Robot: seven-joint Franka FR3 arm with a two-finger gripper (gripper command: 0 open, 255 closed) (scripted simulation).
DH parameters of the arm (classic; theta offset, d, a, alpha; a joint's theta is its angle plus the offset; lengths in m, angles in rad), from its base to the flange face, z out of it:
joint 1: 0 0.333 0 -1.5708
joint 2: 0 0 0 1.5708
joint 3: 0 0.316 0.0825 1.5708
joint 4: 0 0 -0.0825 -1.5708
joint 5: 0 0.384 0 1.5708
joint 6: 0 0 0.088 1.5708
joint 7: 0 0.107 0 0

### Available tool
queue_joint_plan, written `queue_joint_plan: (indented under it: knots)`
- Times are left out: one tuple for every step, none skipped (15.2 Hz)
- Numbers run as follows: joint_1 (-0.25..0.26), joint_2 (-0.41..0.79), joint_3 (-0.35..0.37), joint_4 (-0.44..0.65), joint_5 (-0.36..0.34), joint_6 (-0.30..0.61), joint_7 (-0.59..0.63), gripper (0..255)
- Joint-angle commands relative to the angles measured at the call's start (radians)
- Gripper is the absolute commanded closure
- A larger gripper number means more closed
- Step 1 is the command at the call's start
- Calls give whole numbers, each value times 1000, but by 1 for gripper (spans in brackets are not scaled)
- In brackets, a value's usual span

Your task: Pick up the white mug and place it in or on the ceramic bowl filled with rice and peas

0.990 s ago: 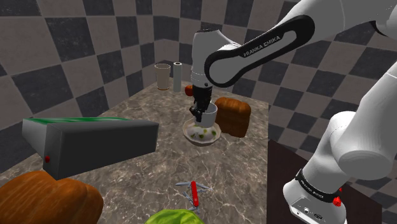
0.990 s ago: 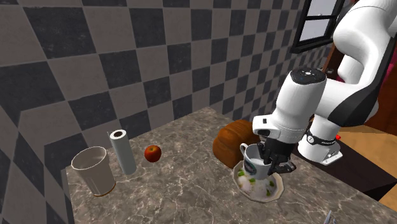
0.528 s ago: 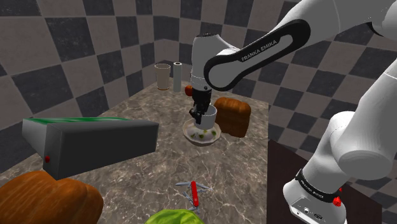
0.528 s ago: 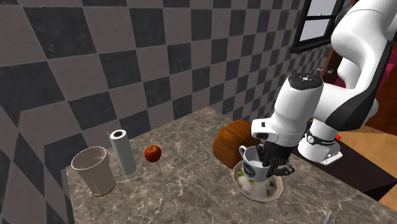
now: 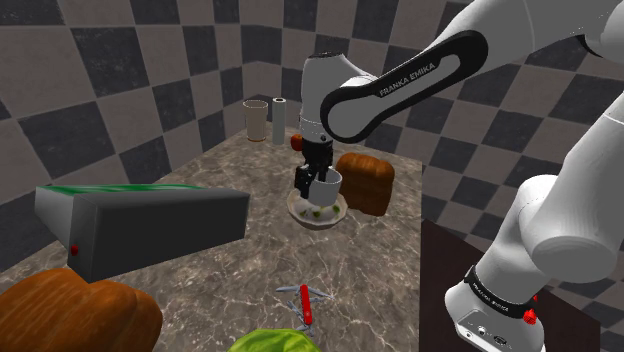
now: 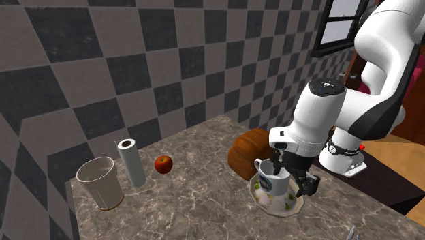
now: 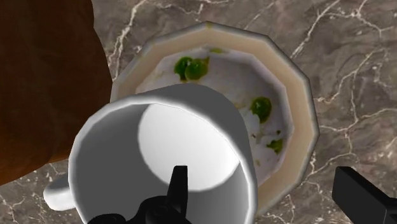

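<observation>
The white mug (image 6: pixel 274 183) is seen resting in the bowl (image 6: pixel 261 202) of rice and peas, opening upward. Its handle is turned toward the brown loaf (image 6: pixel 246 151), which lies just beside the bowl on the marbled tabletop (image 6: pixel 197 198). The claw (image 6: pixel 294 178) is spread wide over the bowl. One finger is lowered inside the mug and the other stands well clear of its wall, so nothing is gripped.

Home kitchen being indicated: marble counter (image 6: pixel 204 198) being backed by checkered walls (image 6: pixel 102 54); bread (image 6: pixel 246 151), apple (image 6: pixel 163 163), paper roll (image 6: pixel 130 162) being kept on it.
</observation>
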Motion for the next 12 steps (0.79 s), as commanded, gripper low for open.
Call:
queue_joint_plan:
  knots:
    - [1,-18,0,17,4,-34,-3,0]
    - [1,-34,1,35,7,-69,-5,0]
    - [2,-49,1,54,10,-103,-7,0]
    - [3,-60,1,70,12,-130,-8,0]
    - [3,-60,1,70,12,-130,-8,0]
    - [3,-60,1,70,12,-130,-8,0]
    - [3,-60,1,70,12,-130,-8,0]
    - [3,-60,1,70,12,-130,-8,0]
    - [3,-60,1,70,12,-130,-8,0]
    - [3,-60,1,70,12,-130,-8,0]
    - [3,-60,1,70,12,-130,-8,0]
    - [3,-60,1,70,12,-130,-8,0]
